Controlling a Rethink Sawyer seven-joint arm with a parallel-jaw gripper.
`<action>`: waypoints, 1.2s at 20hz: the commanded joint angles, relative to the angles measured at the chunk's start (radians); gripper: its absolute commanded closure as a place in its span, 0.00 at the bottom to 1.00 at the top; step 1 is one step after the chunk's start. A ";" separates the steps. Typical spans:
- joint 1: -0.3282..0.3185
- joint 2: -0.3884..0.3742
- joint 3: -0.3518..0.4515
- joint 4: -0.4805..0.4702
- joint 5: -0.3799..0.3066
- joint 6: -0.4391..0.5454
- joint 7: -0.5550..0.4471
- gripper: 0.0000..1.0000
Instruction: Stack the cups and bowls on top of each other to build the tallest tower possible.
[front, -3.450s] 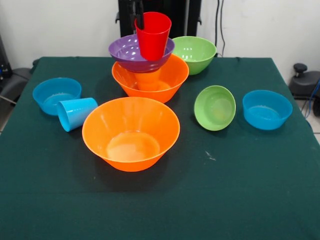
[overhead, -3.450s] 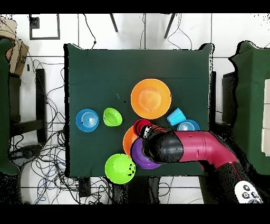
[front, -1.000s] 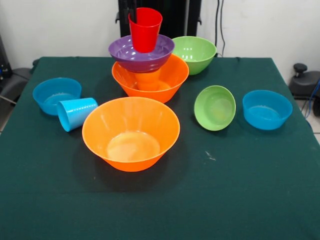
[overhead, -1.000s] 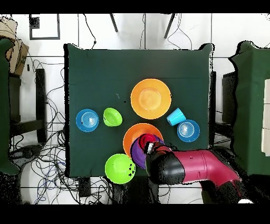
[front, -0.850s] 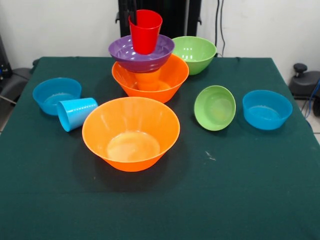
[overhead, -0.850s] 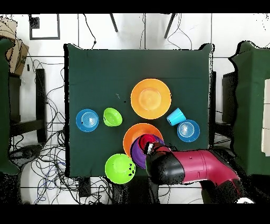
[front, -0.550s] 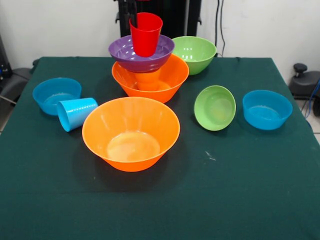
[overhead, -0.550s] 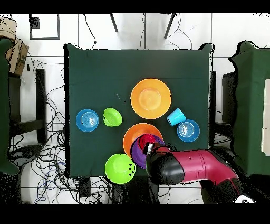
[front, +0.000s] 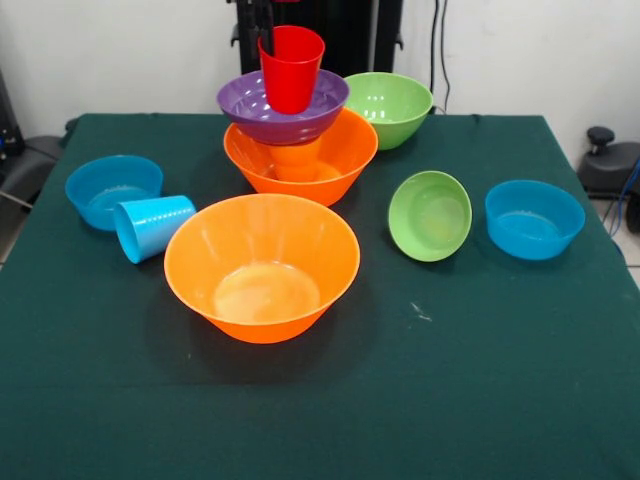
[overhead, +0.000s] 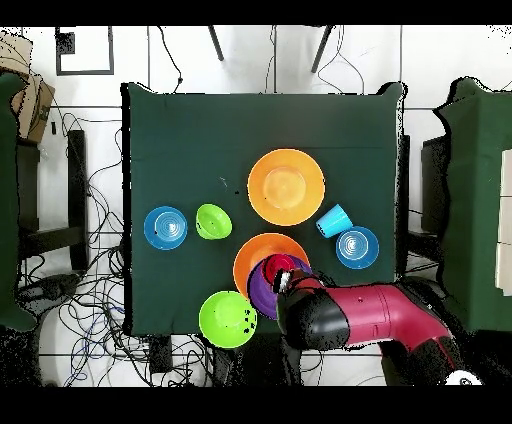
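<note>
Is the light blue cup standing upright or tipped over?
Tipped over: the light blue cup lies on its side beside a small blue bowl, mouth toward the camera.

green tablecloth (front: 480, 380) — wrinkled | cables (overhead: 90, 290) — floor | cardboard box (overhead: 30, 95) | black chair (front: 610, 160)

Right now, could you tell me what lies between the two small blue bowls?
In the front view, between the blue bowls: the tipped light blue cup, large orange bowl and tilted small green bowl.
</note>
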 joint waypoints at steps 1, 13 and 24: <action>0.011 0.050 -0.020 0.038 -0.093 -0.072 -0.024 1.00; 0.091 0.095 -0.099 -0.005 -0.153 -0.102 0.034 1.00; 0.098 0.090 -0.130 0.024 -0.165 -0.132 0.024 1.00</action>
